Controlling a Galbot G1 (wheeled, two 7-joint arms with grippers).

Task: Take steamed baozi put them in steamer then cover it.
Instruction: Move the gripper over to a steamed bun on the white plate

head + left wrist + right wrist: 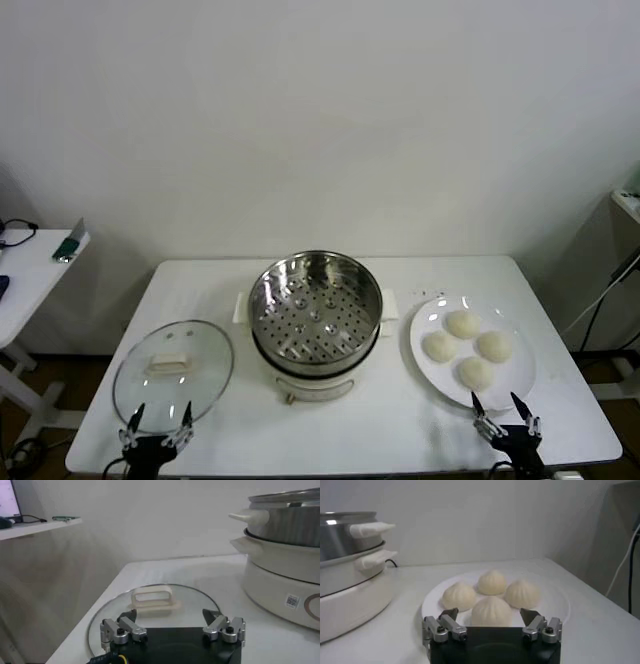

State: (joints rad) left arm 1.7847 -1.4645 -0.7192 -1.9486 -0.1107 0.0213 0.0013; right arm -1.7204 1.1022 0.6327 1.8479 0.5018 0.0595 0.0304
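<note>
baozi: four steamed baozi (467, 348) sitting clustered on the white plate (428, 362) to the right of the steamer, none moved yet as far as I can tell

steamer: steel basket (314, 305) on its cream pot base, middle of the table (400, 425), open and empty inside

cover: glass lid (173, 372) lying flat on the table to the left of the steamer, handle (151, 598) up

right gripper: (506, 415) hanging at the near edge of the plate, fingers spread wide, nothing in them

left gripper: (157, 426) parked at the near rim of the lid, fingers spread too, empty

how they'll handle: I'd guess the buns are soft and light, easy to dent, so I'd pinch gently across the sides of the nearest one (491, 611); the lid looks heavier, breakable and slick, so the handle is the only sane place to take it

in the way: buns sit close together, so fingers may nudge neighbours; the steamer's side handles (372, 528) stick out toward the plate; side table (30, 265) off to the left is well apart, no bother
</note>
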